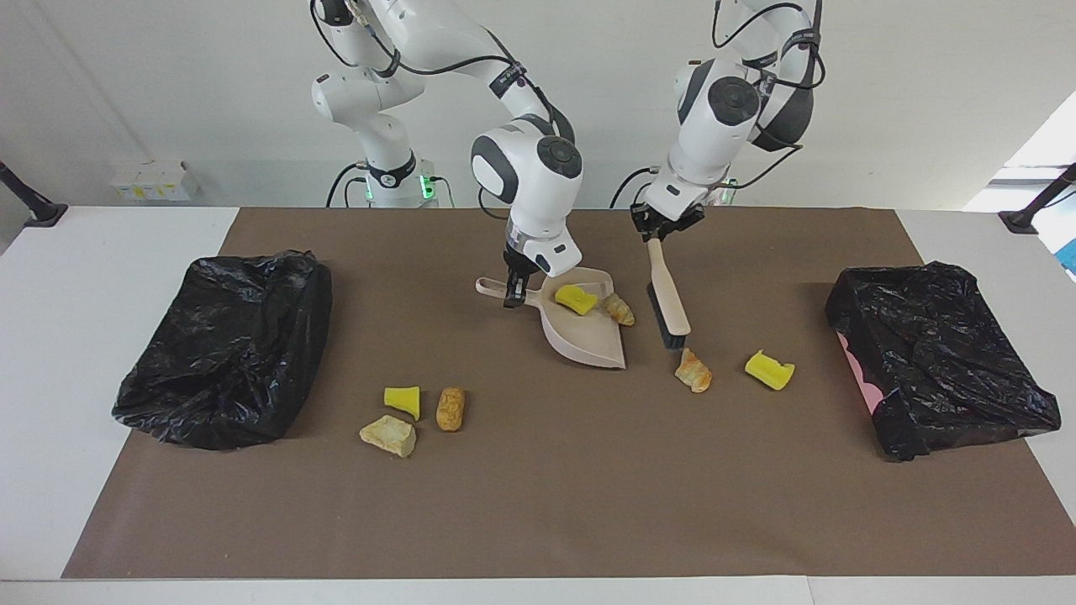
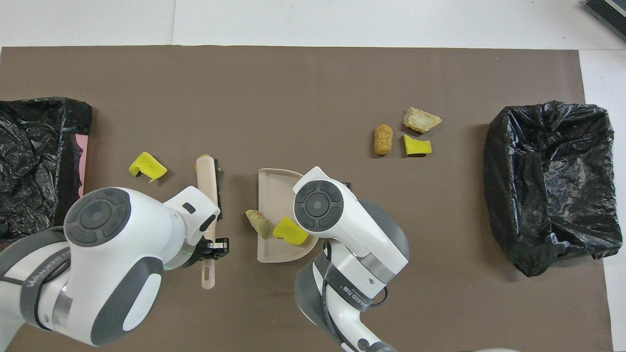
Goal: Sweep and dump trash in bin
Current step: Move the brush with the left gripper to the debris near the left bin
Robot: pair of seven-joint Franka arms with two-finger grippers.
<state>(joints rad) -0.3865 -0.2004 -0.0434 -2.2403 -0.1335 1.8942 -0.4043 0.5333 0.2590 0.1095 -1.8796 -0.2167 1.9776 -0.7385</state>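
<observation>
The right gripper (image 1: 514,296) is closed on the handle of a beige plastic dustpan (image 1: 588,340), which is tilted, its handle held up off the brown mat (image 1: 538,504) near the middle of the bench (image 1: 50,336). A bright yellow sponge chunk (image 1: 576,299) is seen inside the pan, and a tan bread-like lump (image 1: 619,309) sits at the pan's edge on the side toward the left arm; whether it is fully inside cannot be told.

The left gripper (image 1: 664,228) is clamped on the handle of a beige hand brush with dark bristles (image 1: 668,298). The brush is tilted, held in the air above the mat just beside the dustpan. A second tan croissant-like lump (image 1: 693,370) lies just off the brush's bristle end, farther from the robots. A second yellow sponge chunk (image 1: 769,370) is noted near it, toward the left arm's end of the bench.

Three more scraps are grouped toward the right arm's end, farther from the robots than the dustpan: a yellow sponge wedge (image 1: 403,401), a brown oblong lump (image 1: 450,409) beside it, and a pale tan jagged lump (image 1: 388,436) farther out.

A bin lined with a black plastic bag (image 1: 227,349) stands at the right arm's end of the mat. A second black-bagged bin, pink at one side (image 1: 937,357), stands at the left arm's end.
</observation>
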